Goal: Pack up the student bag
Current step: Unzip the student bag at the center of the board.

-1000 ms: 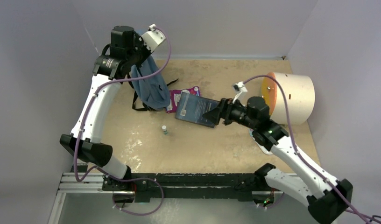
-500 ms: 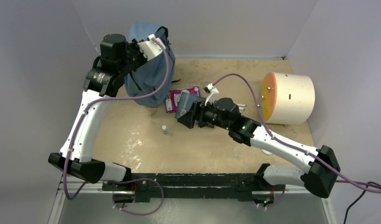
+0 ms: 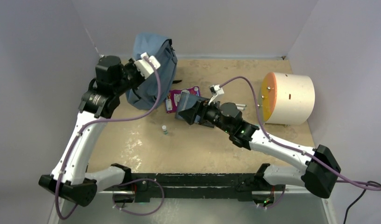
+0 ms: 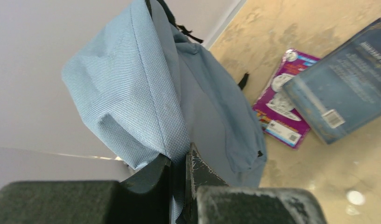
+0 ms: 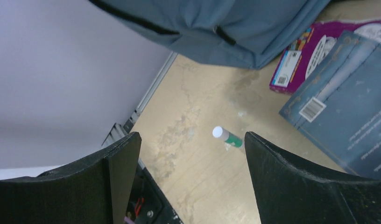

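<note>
The grey-blue student bag (image 3: 157, 60) stands at the back left, held up by a fold of its fabric. My left gripper (image 4: 179, 158) is shut on that fold, and most of the bag (image 4: 142, 88) hangs in front of it. In the top view the left gripper (image 3: 143, 71) presses against the bag's left side. My right gripper (image 3: 187, 115) hovers open over the near corner of a blue book (image 3: 187, 99). Nothing lies between the right gripper's (image 5: 191, 137) fingers. A small green glue stick (image 5: 228, 136) stands on the table below them.
A purple booklet (image 3: 173, 100) lies partly under the blue book (image 5: 352, 126), just right of the bag. The glue stick (image 3: 165, 129) stands alone mid-table. A white cylinder with an orange face (image 3: 286, 98) sits at the right. Walls close in the back and both sides.
The left arm has kept the bag held up at the same height, moving its gripper toward the front. The right arm has swung left across the blue book, its gripper staying open.
</note>
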